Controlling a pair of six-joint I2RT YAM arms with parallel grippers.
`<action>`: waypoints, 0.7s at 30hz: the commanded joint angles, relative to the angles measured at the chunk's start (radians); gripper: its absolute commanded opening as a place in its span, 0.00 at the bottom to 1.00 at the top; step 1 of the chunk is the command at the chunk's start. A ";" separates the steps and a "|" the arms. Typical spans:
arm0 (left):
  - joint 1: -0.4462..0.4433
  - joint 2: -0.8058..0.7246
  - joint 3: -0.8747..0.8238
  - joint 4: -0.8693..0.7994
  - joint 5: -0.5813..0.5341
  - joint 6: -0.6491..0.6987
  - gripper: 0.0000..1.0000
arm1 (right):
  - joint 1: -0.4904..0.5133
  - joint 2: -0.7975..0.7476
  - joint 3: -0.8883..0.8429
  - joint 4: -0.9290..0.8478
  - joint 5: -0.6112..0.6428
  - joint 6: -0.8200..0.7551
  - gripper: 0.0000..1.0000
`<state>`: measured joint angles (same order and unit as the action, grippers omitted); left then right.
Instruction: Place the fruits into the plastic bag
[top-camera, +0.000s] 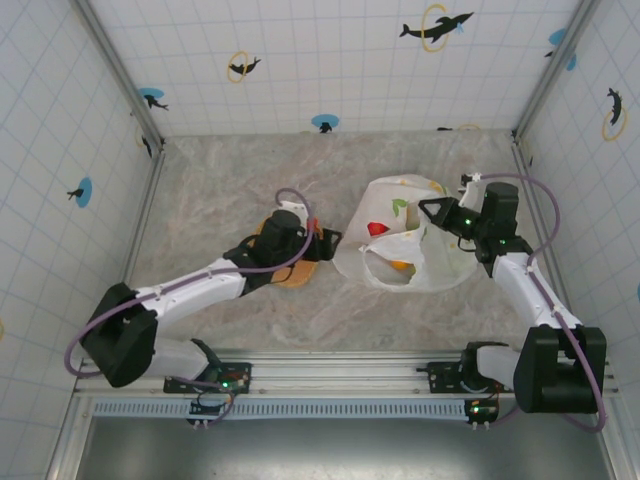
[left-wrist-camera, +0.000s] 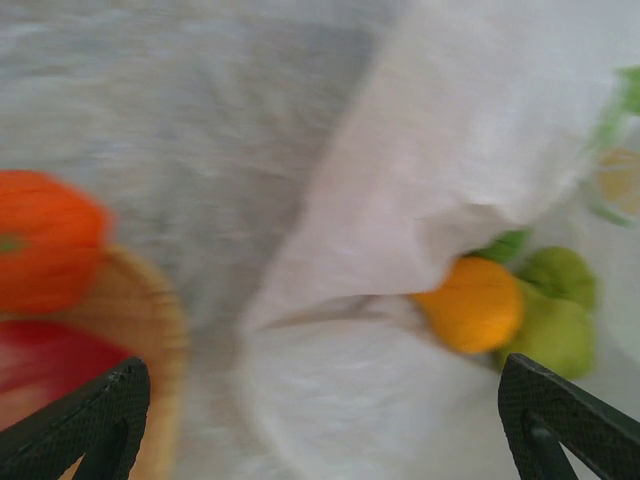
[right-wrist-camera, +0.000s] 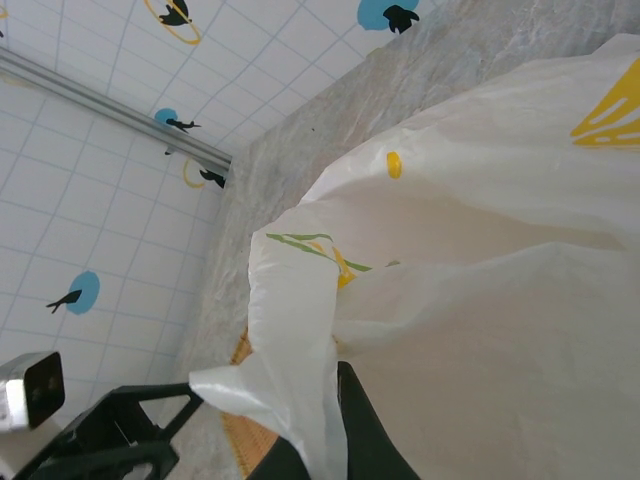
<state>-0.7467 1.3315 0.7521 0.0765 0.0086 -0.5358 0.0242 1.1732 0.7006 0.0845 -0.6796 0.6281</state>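
Note:
The plastic bag (top-camera: 415, 262) lies right of centre, its mouth held up. My right gripper (top-camera: 434, 211) is shut on the bag's rim; in the right wrist view the white film (right-wrist-camera: 480, 300) is pinched at the gripper (right-wrist-camera: 325, 440). Inside the bag lie a red fruit (top-camera: 377, 228), an orange fruit (top-camera: 400, 266) and something green (top-camera: 400, 207). My left gripper (top-camera: 326, 240) stands open and holds nothing, between the basket and the bag. The blurred left wrist view has an orange fruit (left-wrist-camera: 45, 240) and a red fruit (left-wrist-camera: 50, 370) on the left. An orange fruit (left-wrist-camera: 470, 303) and a green fruit (left-wrist-camera: 555, 320) lie inside the bag (left-wrist-camera: 450, 150).
A woven basket (top-camera: 292, 272) lies under the left wrist, with its edge (left-wrist-camera: 150, 330) in the left wrist view. Tiled walls with metal corner posts (top-camera: 150, 130) enclose the marbled table (top-camera: 220, 190). The left gripper's dark fingers (right-wrist-camera: 110, 430) appear at the lower left of the right wrist view.

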 joint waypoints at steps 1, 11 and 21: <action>0.080 -0.023 -0.040 -0.160 -0.081 0.026 0.93 | -0.007 0.006 -0.019 0.013 -0.014 -0.010 0.00; 0.096 0.096 -0.045 -0.099 -0.081 -0.163 0.93 | -0.005 0.013 -0.019 0.023 -0.017 0.001 0.00; 0.096 0.218 -0.016 -0.007 -0.064 -0.245 0.92 | -0.007 0.017 -0.025 0.018 -0.018 -0.010 0.00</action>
<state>-0.6479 1.5269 0.7090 0.0261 -0.0528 -0.7357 0.0242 1.1816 0.7002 0.0856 -0.6838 0.6285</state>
